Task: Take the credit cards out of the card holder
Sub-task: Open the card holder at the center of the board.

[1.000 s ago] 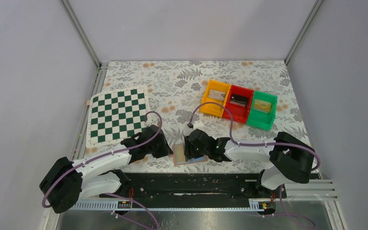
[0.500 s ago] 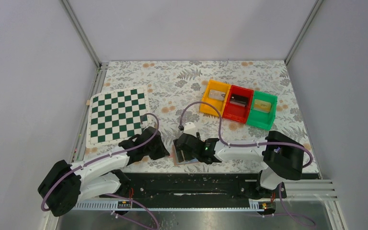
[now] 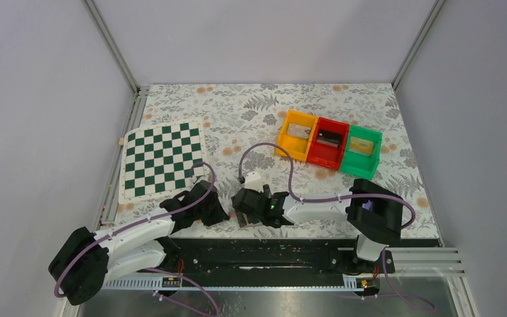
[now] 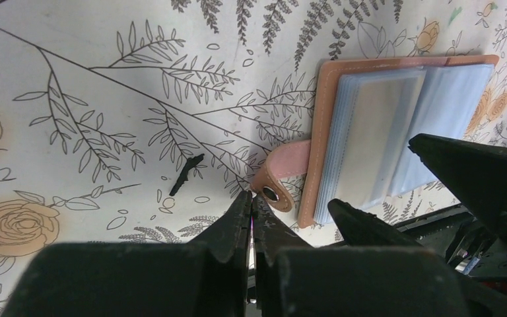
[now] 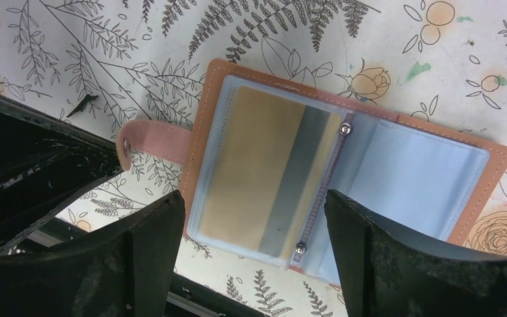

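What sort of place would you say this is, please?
Probably a robot test booth: plain walls on a metal frame, a patterned table, and props like a chessboard and plastic bins.

My left arm (image 3: 138, 232) stretches low, forward and to the right. My left gripper (image 4: 251, 203) at its end is pinched together, fingertips meeting with no gap. My right arm (image 3: 317, 209) reaches leftward across my front, its wrist tipped downward. My right gripper (image 5: 253, 201) points down with its two fingers spread wide apart. The grippers sit near each other, not touching.
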